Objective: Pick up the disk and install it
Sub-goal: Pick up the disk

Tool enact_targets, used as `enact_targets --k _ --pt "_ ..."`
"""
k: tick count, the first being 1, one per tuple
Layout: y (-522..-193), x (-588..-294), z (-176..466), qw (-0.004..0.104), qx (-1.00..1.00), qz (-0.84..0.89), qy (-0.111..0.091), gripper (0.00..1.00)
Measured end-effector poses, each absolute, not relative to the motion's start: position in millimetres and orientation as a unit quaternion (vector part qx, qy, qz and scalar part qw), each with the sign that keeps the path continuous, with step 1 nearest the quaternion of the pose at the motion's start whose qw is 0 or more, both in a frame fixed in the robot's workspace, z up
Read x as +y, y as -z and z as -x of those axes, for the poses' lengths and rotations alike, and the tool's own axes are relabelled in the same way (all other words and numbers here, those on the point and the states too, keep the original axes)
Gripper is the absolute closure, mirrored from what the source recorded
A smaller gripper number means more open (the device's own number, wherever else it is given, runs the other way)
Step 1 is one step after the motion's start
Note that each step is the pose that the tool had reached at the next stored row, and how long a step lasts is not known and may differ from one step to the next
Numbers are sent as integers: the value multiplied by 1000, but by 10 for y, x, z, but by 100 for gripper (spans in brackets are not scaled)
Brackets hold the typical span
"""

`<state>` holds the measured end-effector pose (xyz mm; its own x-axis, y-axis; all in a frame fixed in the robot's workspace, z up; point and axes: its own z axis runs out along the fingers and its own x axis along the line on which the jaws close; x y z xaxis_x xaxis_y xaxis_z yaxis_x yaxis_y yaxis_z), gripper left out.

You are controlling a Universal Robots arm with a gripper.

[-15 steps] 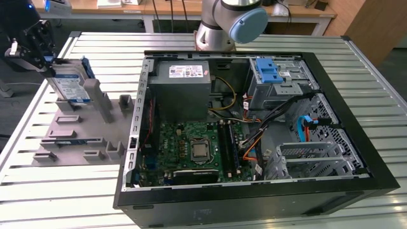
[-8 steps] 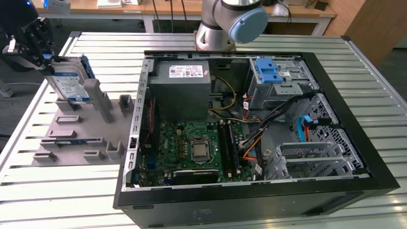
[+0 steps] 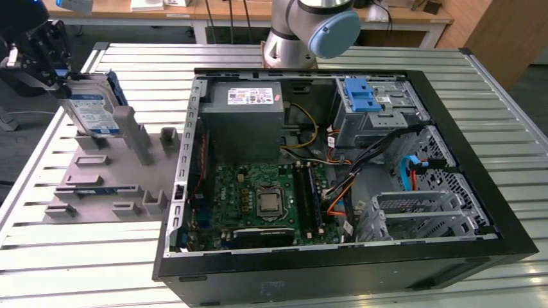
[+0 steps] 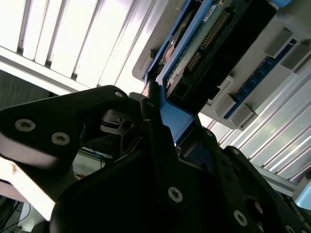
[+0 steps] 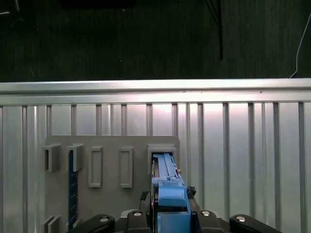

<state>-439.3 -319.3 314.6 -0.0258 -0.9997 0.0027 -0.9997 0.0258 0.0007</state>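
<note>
The gripper (image 3: 60, 74) is clamped on the top of the disk (image 3: 92, 106), which stands in the grey rack (image 3: 111, 192) beside the open computer (image 3: 325, 273), not yet put in.

Silver, blue-framed disk (image 3: 92, 106) stands upright on edge.
</note>
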Motion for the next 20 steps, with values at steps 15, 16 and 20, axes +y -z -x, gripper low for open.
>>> enact_targets --k 15,16,20 --pt "-3184 -3193 4393 1 -716 -698 -1 64" --pt "-3191 -3193 4393 1 -716 -698 -1 64" --pt "-3221 -3193 4393 1 -716 -698 -1 64"
